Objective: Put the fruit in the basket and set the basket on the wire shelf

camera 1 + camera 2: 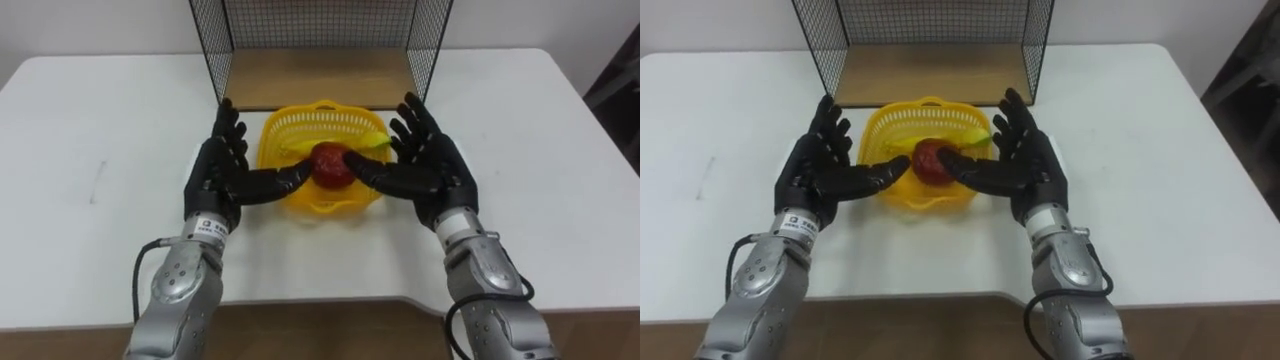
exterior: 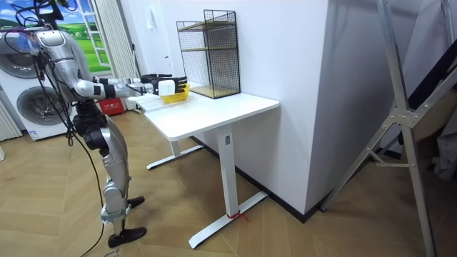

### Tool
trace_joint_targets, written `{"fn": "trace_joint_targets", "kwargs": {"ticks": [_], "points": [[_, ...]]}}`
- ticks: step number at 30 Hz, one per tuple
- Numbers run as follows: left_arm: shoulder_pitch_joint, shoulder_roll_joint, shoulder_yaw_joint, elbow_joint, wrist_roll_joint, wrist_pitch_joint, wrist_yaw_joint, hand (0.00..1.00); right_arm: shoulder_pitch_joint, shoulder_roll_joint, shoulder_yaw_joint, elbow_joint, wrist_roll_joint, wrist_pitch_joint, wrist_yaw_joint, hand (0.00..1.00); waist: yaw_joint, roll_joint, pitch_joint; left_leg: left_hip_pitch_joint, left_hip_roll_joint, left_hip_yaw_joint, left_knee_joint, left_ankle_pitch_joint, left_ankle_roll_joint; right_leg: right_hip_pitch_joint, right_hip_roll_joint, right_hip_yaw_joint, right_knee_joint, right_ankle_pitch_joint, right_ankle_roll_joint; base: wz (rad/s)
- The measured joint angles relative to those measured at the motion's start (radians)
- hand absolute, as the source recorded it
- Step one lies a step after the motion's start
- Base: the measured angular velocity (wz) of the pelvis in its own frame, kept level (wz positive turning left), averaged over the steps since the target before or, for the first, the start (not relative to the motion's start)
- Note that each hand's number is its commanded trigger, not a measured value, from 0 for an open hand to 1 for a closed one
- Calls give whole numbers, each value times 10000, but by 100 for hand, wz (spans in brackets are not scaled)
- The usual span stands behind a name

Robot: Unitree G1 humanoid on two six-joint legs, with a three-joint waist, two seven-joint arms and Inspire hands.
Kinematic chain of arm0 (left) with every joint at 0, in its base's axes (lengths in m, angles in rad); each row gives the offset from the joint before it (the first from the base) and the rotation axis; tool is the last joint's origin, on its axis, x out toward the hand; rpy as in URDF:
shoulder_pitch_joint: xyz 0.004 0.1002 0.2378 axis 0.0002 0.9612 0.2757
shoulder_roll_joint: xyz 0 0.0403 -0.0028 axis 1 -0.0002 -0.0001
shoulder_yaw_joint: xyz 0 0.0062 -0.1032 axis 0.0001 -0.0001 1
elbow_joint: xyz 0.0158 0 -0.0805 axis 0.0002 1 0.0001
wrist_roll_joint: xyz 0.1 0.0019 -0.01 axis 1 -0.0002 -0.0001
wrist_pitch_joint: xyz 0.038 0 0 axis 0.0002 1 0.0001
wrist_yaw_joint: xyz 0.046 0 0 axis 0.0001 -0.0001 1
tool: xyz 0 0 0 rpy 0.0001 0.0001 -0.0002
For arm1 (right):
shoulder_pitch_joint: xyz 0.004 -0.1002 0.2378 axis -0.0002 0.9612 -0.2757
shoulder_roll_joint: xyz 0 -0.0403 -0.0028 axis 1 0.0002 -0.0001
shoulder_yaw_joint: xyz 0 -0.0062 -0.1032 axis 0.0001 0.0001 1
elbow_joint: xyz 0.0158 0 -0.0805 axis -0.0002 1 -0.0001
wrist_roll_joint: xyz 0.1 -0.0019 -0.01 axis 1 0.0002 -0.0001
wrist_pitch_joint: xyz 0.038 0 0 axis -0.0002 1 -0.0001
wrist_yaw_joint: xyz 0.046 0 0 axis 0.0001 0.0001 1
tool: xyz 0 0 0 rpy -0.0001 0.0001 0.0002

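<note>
A yellow plastic basket (image 1: 300,125) (image 1: 880,130) sits on the white table (image 1: 110,150) just in front of the wire shelf (image 1: 320,75) (image 1: 930,70). Inside it lie a red apple (image 1: 330,163) (image 1: 930,160) and a yellow banana (image 1: 350,143) (image 1: 960,138). My left hand (image 1: 222,170) (image 1: 820,170) is at the basket's left side, fingers straight, thumb reaching over its left rim. On the basket's right side my right hand (image 1: 430,165) (image 1: 1025,160) mirrors it, open, thumb reaching toward the apple. In the room view I stand at the table's end with both arms stretched to the basket (image 2: 175,93).
The wire shelf (image 2: 208,51) has black mesh sides and a wooden bottom board (image 1: 320,78), open toward me. The table's near edge (image 1: 320,305) runs below my forearms. Washing machines (image 2: 32,107) stand behind me in the room view.
</note>
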Motion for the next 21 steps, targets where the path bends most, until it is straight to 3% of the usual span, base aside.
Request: {"fn": "trace_joint_targets", "kwargs": {"ticks": [13, 17, 21], "points": [[1, -39, -128, 261, 1, 444, -392, 0, -84, 19, 211, 624, -122, 327, 13, 0, 41, 0, -1, 13, 19, 87, -7, 0, 0, -84, -1, 71, 125, 1, 0, -1], [2, -40, -167, 481, -8, 731, -478, 0, -85, 19, 289, 647, -105, 436, 10, 0, 41, 0, -1, 7, 21, 91, -6, 0, 1, -71, -2, 71, 135, 1, -1, 0], [8, -75, -250, 484, -170, 756, -492, 0, -83, 35, 348, 648, -49, 436, 3, 0, 36, 1, -1, 21, 20, 93, -7, 1, 2, -53, -2, 73, 134, 1, -1, 0]]}}
